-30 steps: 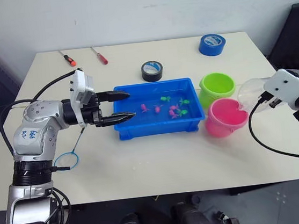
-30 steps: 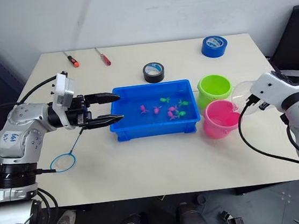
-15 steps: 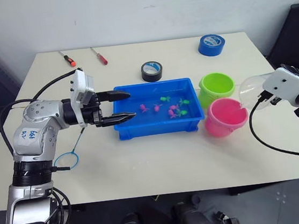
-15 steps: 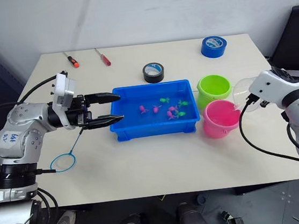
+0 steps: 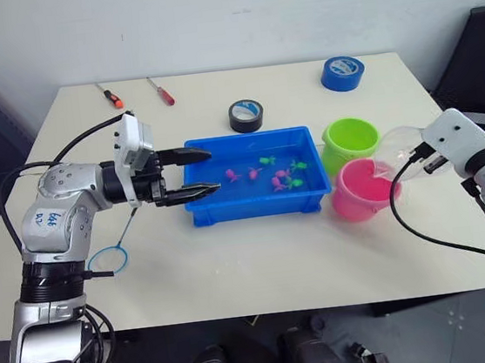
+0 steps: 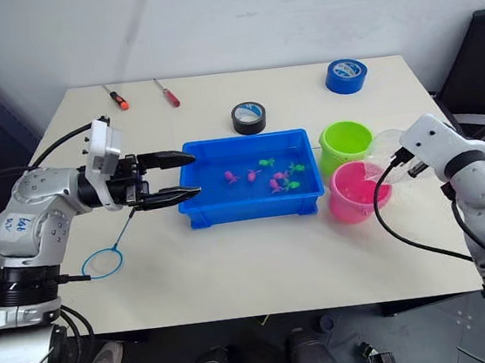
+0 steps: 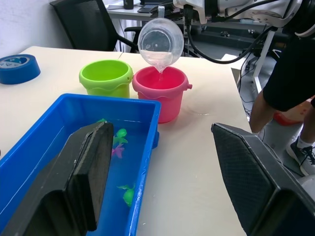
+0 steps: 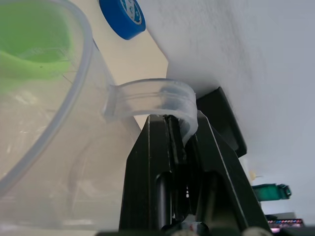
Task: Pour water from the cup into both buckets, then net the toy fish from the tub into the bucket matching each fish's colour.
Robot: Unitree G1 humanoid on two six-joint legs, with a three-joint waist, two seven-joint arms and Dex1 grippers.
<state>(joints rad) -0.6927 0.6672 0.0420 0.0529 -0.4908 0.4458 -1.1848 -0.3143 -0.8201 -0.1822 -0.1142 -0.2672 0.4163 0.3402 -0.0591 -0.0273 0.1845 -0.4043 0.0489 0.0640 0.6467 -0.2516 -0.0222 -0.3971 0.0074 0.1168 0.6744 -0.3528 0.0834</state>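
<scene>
Above the pink bucket [image 5: 364, 189], the cup [image 7: 160, 42] hangs tipped, its lip over the rim and water trickling in; the right gripper [image 8: 173, 147] has its fingers clamped on the cup's handle loop. The green bucket [image 5: 351, 140] stands just behind. The left gripper [image 5: 196, 172], fingers spread wide and empty, hovers at the tub's [image 5: 254, 205] left end; toy fish [image 5: 275, 175] float in the tub's middle and right part. The net [image 5: 109, 254] lies on the table beneath that arm.
</scene>
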